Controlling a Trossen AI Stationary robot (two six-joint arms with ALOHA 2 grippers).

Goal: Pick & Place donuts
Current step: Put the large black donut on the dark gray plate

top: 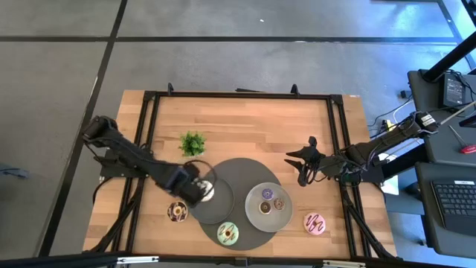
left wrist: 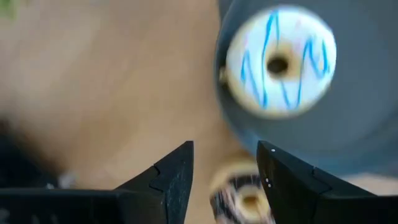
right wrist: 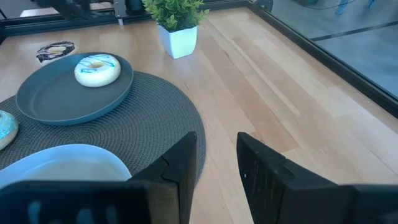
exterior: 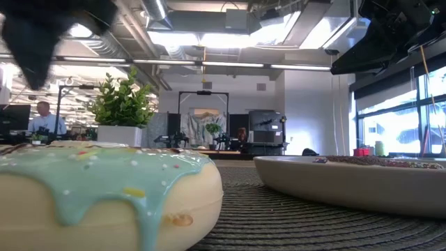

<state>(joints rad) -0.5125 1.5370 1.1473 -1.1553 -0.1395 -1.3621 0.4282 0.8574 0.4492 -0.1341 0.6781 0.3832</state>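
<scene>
My left gripper (top: 195, 190) (left wrist: 227, 149) is open and hovers over the left rim of the dark grey plate (top: 222, 207). On that plate lies the white donut (top: 208, 192) (left wrist: 280, 62), streaked with blue. The chocolate donut (top: 178, 211) (left wrist: 245, 199) lies on the wood beside the plate, below the open fingers. The pale green donut (top: 227, 234) (exterior: 104, 188) rests on the round mat. The pink donut (top: 314, 222) sits on the wood. The tiny purple (top: 267, 193), tan (top: 279, 202) and brown (top: 264, 206) rings lie on the light plate (top: 256, 217). My right gripper (top: 303, 167) (right wrist: 217, 168) is open above the wood, right of the mat.
A small green plant (top: 193, 143) (right wrist: 177, 25) in a white pot stands on the wood behind the round dark mat (top: 242, 167). A black frame (top: 238, 94) runs around the table. Bare wood lies along the far side (top: 253, 119). People sit in the room beyond.
</scene>
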